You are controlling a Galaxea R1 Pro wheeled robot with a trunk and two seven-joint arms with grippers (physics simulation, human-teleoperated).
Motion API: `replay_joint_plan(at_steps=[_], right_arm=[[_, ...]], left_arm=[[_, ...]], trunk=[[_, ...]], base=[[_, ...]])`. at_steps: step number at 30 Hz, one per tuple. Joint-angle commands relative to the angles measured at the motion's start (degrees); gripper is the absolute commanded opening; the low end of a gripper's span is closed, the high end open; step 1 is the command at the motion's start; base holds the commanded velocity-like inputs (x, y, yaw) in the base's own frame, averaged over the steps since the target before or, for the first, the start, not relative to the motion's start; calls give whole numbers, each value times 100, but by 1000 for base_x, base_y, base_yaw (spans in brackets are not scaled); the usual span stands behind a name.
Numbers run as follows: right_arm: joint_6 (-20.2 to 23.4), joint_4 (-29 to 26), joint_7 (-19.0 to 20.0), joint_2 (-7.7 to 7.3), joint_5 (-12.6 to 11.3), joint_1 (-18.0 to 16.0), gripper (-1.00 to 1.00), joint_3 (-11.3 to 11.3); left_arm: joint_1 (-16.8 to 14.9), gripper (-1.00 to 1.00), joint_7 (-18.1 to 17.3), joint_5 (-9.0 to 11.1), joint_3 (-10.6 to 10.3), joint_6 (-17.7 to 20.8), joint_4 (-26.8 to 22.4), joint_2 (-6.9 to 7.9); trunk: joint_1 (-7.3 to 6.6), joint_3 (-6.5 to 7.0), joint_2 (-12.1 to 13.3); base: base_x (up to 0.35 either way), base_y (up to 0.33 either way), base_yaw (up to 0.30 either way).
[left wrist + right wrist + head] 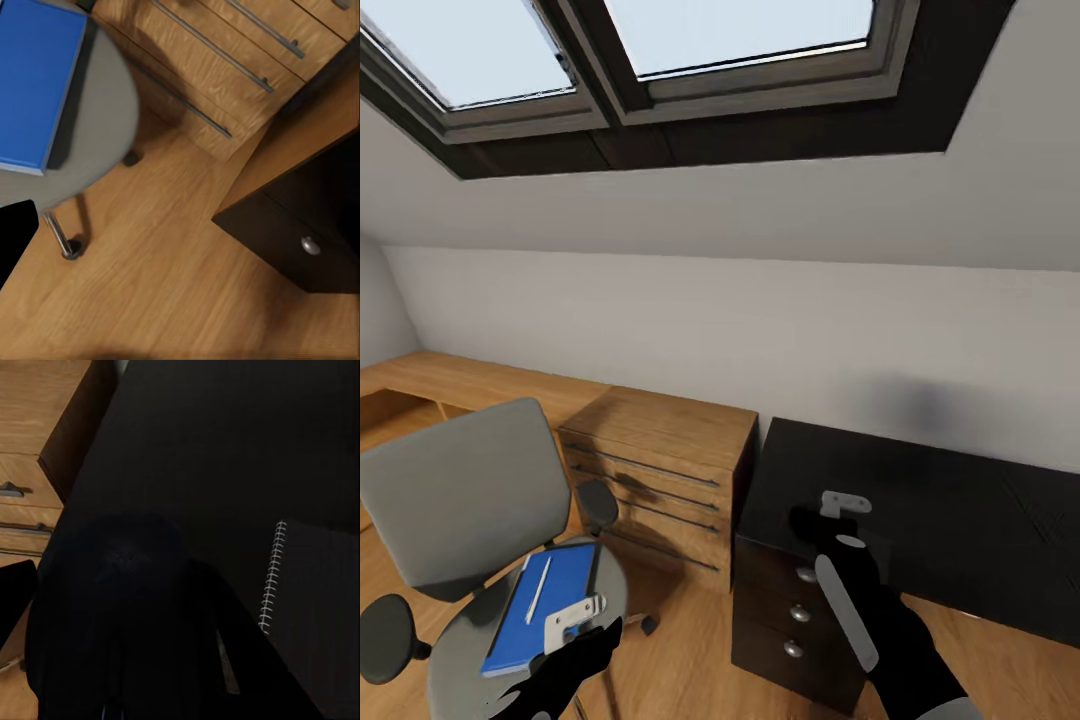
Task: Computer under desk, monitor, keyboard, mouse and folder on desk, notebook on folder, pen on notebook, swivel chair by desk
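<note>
One swivel chair point(455, 500) sits at eight o'clock in the head view, carrying one blue folder point(545, 620) with one white pen point(538, 590) lying on it. One wooden dresser point(660, 480) stands between the chair and the black bench point(920, 500), whose drawer unit shows three knobs. One spiral notebook point(315, 585) lies on the bench. The left end effector point(575, 640) hovers over the folder's near edge, the right end effector point(840, 520) above the bench; I cannot tell how far either is open.
</note>
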Motion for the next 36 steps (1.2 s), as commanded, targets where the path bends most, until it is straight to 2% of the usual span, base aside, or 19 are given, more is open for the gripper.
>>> replay_joint_plan(at_steps=[1,9,18,33,36], right_arm=[[-3,-6,-59,-4,-74,-4,-100,12],[-3,-2,-59,-7,-78,0,-100,-60],[-3,10,-59,12,-81,0,-100,-659],[-55,198,-51,9,-72,2,-100,-990],[-63,264,-51,30,-70,0,-100,-1164]], left_arm=[[0,100,40,62,4,21,-11,-3],[0,100,40,62,4,19,-11,-3],[0,100,40,62,4,13,-11,-3],[0,100,30,56,-4,10,85,-12],[0,100,17,58,-9,25,141,-12]], trunk=[[1,-2,-5],[1,40,-5],[1,87,-5],[1,166,-5],[1,181,-5]], base=[[-12,0,-269],[-168,0,-269],[-284,0,-269],[-10,0,-269],[0,0,-269]])
